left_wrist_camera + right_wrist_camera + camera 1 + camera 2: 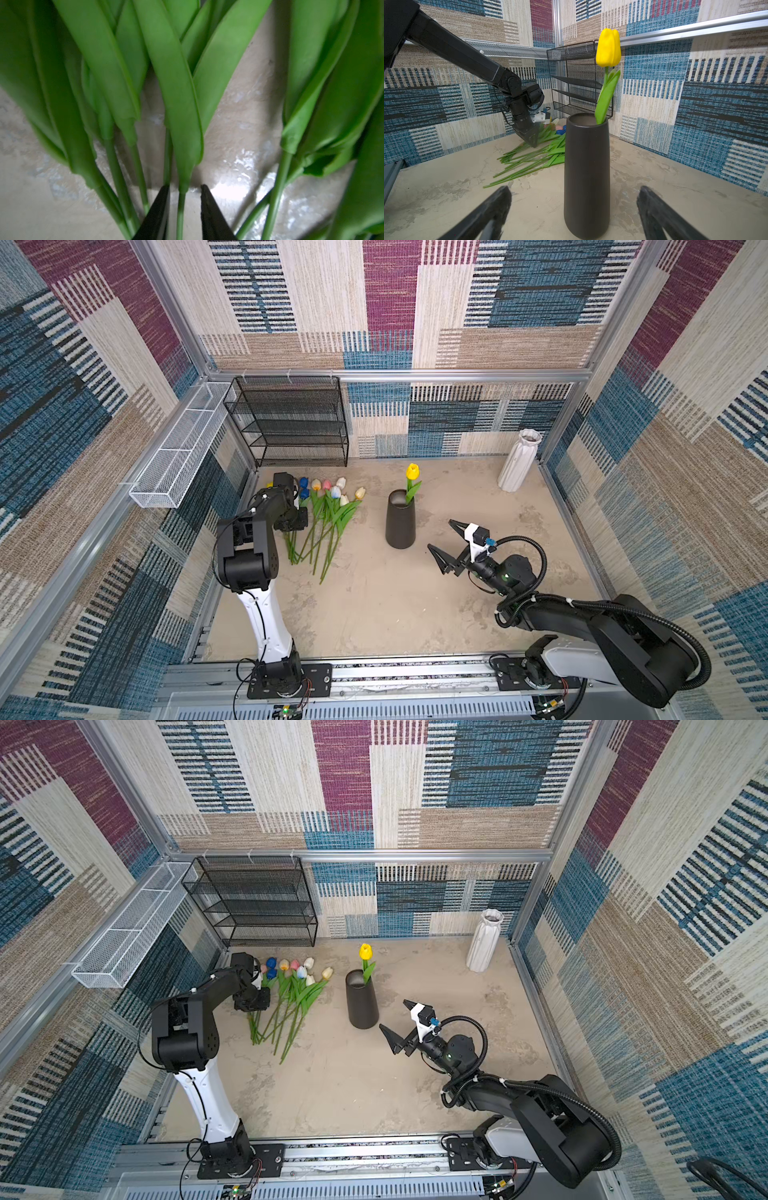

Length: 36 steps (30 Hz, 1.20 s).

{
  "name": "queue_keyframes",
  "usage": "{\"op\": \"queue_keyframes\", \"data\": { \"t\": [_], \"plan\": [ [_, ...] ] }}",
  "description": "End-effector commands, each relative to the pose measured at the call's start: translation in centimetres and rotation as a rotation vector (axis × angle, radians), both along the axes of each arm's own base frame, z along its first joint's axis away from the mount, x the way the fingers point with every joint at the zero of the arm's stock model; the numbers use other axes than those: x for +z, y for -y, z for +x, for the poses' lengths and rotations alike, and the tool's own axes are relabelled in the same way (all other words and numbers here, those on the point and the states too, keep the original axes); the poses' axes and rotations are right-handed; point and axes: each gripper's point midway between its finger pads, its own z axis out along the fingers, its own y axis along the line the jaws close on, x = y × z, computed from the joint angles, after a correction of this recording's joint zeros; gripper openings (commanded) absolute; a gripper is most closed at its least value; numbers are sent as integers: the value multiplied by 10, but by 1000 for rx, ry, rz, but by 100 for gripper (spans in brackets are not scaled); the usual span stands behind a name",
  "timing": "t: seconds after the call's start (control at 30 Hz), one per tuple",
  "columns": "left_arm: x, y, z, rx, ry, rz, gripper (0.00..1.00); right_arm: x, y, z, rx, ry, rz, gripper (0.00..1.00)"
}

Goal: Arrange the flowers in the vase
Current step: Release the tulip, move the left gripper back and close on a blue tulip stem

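In both top views the flowers (330, 512) lie bunched on the bench (374, 614), left of the dark vase (400, 522), which holds one yellow tulip (412, 471). In the left wrist view the left tool (184, 186) stands narrowly parted astride one stem (180, 209), not touching it. In the right wrist view the right tool (575, 188) is released wide, facing the vase.

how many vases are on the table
2: a dark vase mid-table, holding the yellow tulip, and a white ribbed vase in the back right corner. None seems hidden.
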Motion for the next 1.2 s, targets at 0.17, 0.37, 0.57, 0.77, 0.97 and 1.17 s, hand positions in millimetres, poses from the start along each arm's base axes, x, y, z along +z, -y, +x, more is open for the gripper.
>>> {"op": "queue_keyframes", "data": {
  "t": [0.17,0.37,0.57,0.77,0.97,1.17],
  "plan": [
    [23,12,-4,-26,24,13,13,20,1,-5,5,57,34,98],
    [52,25,-7,-23,86,-25,4,22,4,-6,-2,65,39,99],
    [78,41,-13,-24,150,-67,0,21,4,-8,2,62,43,99],
    [69,25,-12,16,134,-2,32,19,3,-7,8,56,41,99],
    [36,26,-8,-7,26,-28,37,19,2,-7,10,53,40,99],
    [12,25,-10,-1,-29,-19,38,19,2,-7,12,54,40,99]
  ]
}}
